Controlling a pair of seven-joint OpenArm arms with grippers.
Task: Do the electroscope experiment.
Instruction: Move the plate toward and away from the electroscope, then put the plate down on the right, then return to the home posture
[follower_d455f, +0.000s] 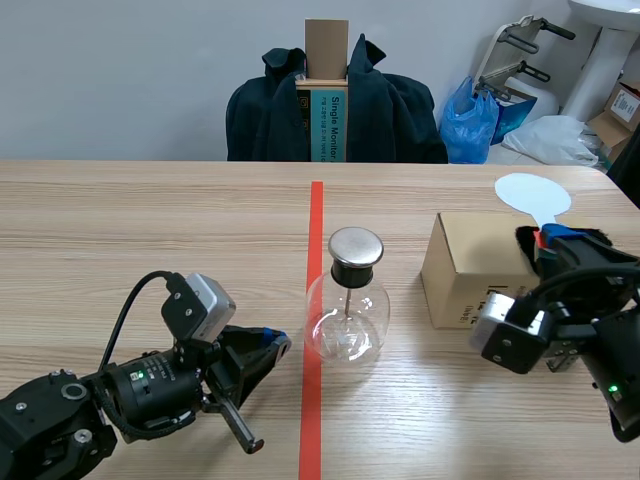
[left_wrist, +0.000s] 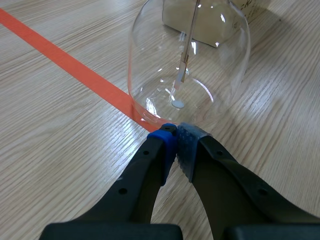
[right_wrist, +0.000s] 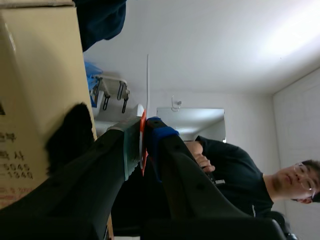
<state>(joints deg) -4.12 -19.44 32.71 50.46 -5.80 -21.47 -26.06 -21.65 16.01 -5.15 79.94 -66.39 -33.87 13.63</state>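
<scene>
The electroscope is a round glass flask (follower_d455f: 346, 318) with a silver metal cap (follower_d455f: 356, 247), standing just right of the red tape line. Its inner rod and foil (left_wrist: 183, 65) show through the glass (left_wrist: 150, 50). My left gripper (follower_d455f: 278, 342) lies low on the table with its tips (left_wrist: 175, 134) shut on nothing, right at the flask's base. My right gripper (follower_d455f: 547, 243) is raised over a cardboard box (follower_d455f: 462, 272), shut on the red handle (right_wrist: 143, 150) of a white disc paddle (follower_d455f: 532, 194), seen edge-on as a thin white blade (right_wrist: 147, 80).
The cardboard box (right_wrist: 35, 100) stands right of the flask, close beside my right gripper. A chair draped with a dark jacket (follower_d455f: 390, 110) is beyond the table's far edge, and a blue bag (follower_d455f: 470, 122) stands on the floor. A person (right_wrist: 235, 170) is in the right wrist view.
</scene>
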